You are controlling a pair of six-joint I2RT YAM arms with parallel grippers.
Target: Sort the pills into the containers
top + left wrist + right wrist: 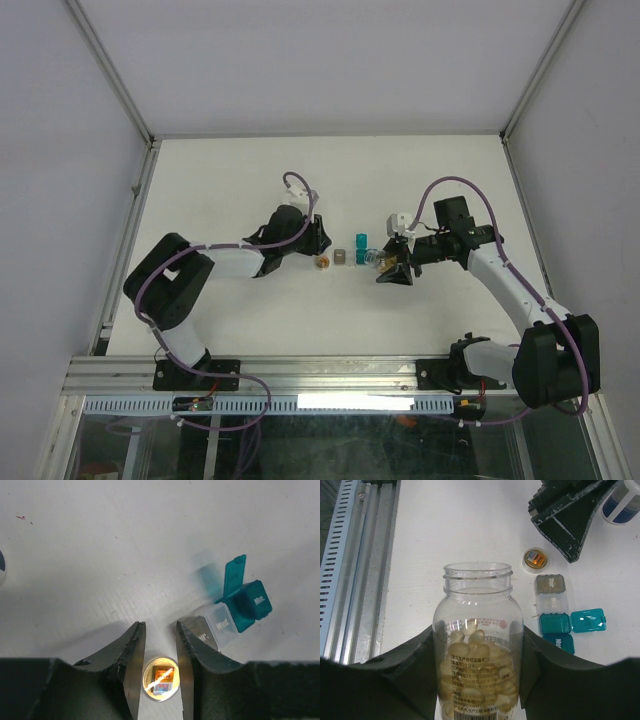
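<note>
Clear bottle (477, 592), pale oval pills (476, 636) perhaps, round gold cap (160, 679)

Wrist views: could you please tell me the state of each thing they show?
Pill bottle: uncapped, part-full, held by right end effector.
Thur. compartment: shut.
Wed. compartment: shut.
Teal compartment beside Wed.: lid flipped open.
Mon. compartment: shut.
Round cap: on the table.
Left end effector: fingers narrowly apart; grip unclear.

Translucent teal-blue container (556, 627), white lettering. At its 12 o'clock, grey container (550, 584), white lettering too. Clear bottle (478, 595), pale yellow pills (470, 628), dark label print. Yellow-rimmed round cap (535, 560), orange centre. White table (445, 525).
</note>
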